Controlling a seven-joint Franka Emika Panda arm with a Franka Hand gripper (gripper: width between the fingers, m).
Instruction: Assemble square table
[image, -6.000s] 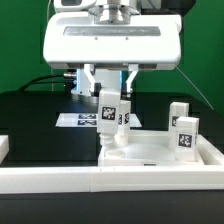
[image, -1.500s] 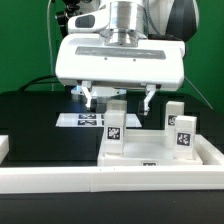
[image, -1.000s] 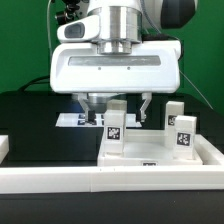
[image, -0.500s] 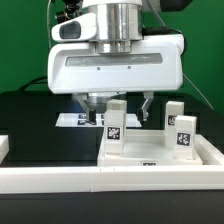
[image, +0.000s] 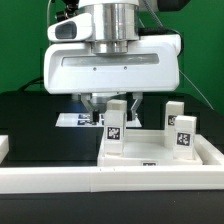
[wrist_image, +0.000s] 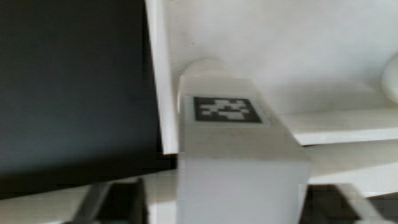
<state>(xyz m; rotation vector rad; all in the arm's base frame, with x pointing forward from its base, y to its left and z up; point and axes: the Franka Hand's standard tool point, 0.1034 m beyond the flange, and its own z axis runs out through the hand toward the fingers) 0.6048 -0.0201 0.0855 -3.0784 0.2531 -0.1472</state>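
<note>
scanning from the exterior view's left, a white rail end (image: 4, 147) sits at the table edge, and the marker board (image: 72, 120) lies flat on the black table (image: 40, 115) behind. the long white border rail (image: 100, 180) runs across the front.

the gripper (image: 112, 104) hangs above the slab's (image: 150, 150) near-left corner. its fingers (image: 92, 105) stand spread, with the leg top between them; one dark tip shows on each side of the leg top. compared with the frame six seconds earlier, the leg (image: 116, 127) is no longer pinched: it now stands upright on the slab by itself, its tag facing the camera. over the last second and a half the wrist housing has shifted slightly toward the exterior view's left, so the spread fingers now bracket the leg top again.

the wrist view shows the same leg (wrist_image: 231, 150) close below the camera, with its tag visible and the slab rim (wrist_image: 160, 70) alongside. the dark fingertips show at the bottom, one on each side of the leg.

further right, two more legs (image: 182, 130) stand on the slab, near its right rim.

judgement: the first leg appears seated but released. the closing of the fingers around the leg suggests a regrasp, probably to turn the leg further into its socket. whether the thread is fully home cannot be told.
</note>
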